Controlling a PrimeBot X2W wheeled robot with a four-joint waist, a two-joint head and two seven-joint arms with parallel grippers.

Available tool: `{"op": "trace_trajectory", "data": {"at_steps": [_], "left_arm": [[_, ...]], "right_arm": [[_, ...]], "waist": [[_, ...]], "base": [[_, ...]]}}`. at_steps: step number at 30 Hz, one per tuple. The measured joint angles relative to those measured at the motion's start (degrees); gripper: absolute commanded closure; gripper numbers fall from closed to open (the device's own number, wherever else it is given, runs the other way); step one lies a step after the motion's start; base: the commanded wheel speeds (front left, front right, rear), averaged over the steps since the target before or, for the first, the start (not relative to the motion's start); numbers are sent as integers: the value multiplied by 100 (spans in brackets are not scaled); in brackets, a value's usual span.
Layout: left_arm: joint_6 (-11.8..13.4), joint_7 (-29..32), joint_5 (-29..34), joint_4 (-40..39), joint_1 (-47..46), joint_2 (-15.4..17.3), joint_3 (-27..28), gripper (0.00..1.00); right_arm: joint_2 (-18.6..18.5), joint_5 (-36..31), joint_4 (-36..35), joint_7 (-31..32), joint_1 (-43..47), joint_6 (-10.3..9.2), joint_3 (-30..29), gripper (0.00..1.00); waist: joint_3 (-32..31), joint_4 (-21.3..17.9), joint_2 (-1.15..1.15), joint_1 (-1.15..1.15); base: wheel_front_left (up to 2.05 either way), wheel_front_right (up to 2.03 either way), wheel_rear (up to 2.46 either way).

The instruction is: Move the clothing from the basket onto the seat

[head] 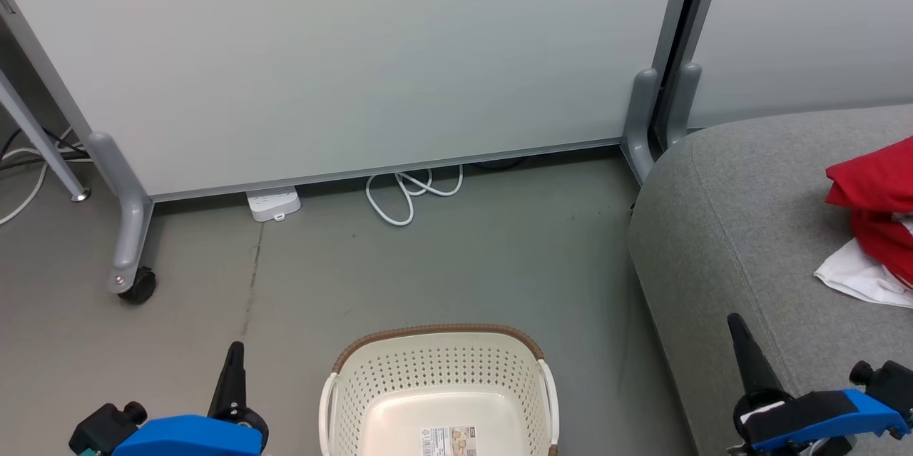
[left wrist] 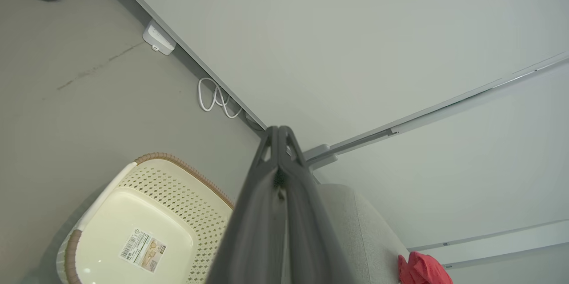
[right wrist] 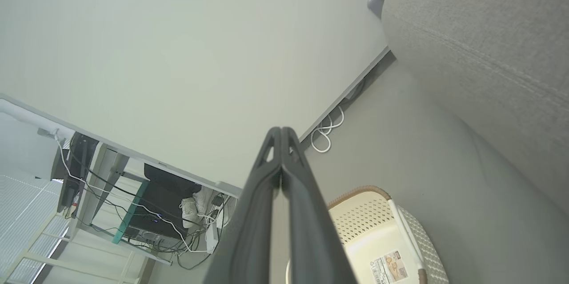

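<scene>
The clothing (head: 874, 210) lies heaped on the seat (head: 735, 228), ahead and to the right of the right gripper (head: 736, 331), apart from it. The basket (head: 439, 338) stands empty between the grippers, nearer the left gripper (head: 234, 360). Both grippers have their fingers pressed together, holding nothing. The task does not look done. A careless sweep of the right arm could snag the heap and drag it off the seat.
</scene>
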Motion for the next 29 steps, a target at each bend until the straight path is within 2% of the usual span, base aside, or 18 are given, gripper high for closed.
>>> {"op": "trace_trajectory", "data": {"at_steps": [29], "left_arm": [[0,438,-1380,-285,-216,-109,397,100]], "right_arm": [[-2,1762,3,194,-232,-1,-118,100]], "waist": [[51,-90,0,0]], "base": [[0,0,0]]}}
